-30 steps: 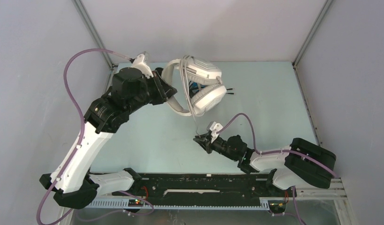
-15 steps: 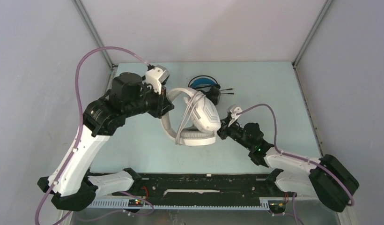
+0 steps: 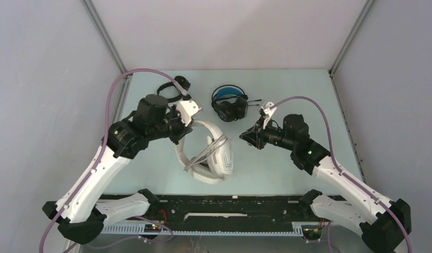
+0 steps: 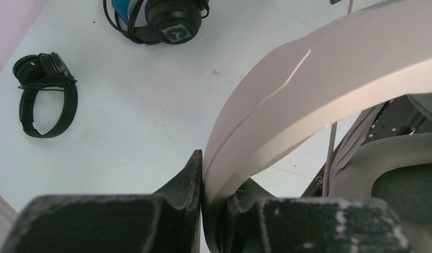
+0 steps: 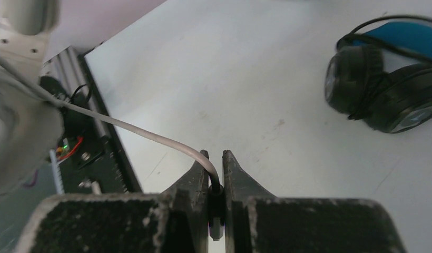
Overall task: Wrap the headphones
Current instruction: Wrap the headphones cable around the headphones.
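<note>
The large white headphones point(image 3: 216, 158) hang in the middle, with their cord looped over the earcups. My left gripper point(image 3: 183, 128) is shut on their white headband point(image 4: 287, 100). My right gripper point(image 3: 245, 137) is shut on the plug end of the white cord point(image 5: 150, 136), which runs left to the headset. The black pair with the blue headband point(image 3: 228, 103) lies wrapped at the back; it also shows in the left wrist view point(image 4: 156, 21) and the right wrist view point(image 5: 388, 84). The small all-black pair point(image 3: 172, 87) lies wrapped at the back left, also in the left wrist view point(image 4: 42, 95).
The pale table point(image 3: 287, 84) is walled by grey panels at the left, back and right. A black rail with electronics point(image 3: 229, 205) runs along the near edge between the arm bases.
My left gripper has carried the white headphones toward the near side and turned them. My right gripper has swung from front centre up to the right of them, holding the cord end.
</note>
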`<state>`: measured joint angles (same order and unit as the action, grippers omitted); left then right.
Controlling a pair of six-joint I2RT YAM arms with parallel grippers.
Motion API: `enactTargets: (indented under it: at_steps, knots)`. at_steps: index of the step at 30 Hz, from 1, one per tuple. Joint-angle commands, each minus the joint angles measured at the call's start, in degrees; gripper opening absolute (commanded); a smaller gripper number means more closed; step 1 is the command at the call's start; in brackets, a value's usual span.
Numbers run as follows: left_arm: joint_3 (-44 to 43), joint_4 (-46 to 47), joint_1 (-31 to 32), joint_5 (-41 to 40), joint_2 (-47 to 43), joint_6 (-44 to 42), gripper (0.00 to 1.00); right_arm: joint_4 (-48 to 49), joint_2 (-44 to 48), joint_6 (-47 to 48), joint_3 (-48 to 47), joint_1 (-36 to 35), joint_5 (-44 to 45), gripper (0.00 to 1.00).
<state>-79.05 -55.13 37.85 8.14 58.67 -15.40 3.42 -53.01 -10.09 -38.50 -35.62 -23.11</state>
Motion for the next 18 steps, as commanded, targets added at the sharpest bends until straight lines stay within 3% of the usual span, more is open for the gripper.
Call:
enactTargets:
  at_steps: [1, 4, 7, 10, 18]
  knots:
    - [2.8, -2.0, 0.3, 3.0, 0.4, -10.9, 0.0, -19.9, -3.7, 0.5, -11.1, 2.0, -7.8, 0.0]
    - [5.9, 0.1, 0.8, -1.3, 0.2, -14.5, 0.0, -28.4, -7.2, -2.6, -18.6, 2.8, -13.1, 0.0]
    - [7.5, 1.1, 1.2, -4.9, 0.4, -17.4, 0.0, -29.7, -8.4, -5.4, -21.3, 4.4, -21.2, 0.0]
    - [7.8, 2.0, 1.3, -8.8, 1.0, -18.5, 0.0, -27.2, -7.6, -9.5, -21.4, 6.0, -27.2, 0.0]
    - [9.2, 4.5, 1.3, -16.7, 1.5, -16.8, 0.0, -15.5, -7.1, -23.1, -21.0, 7.0, -31.5, 0.0]
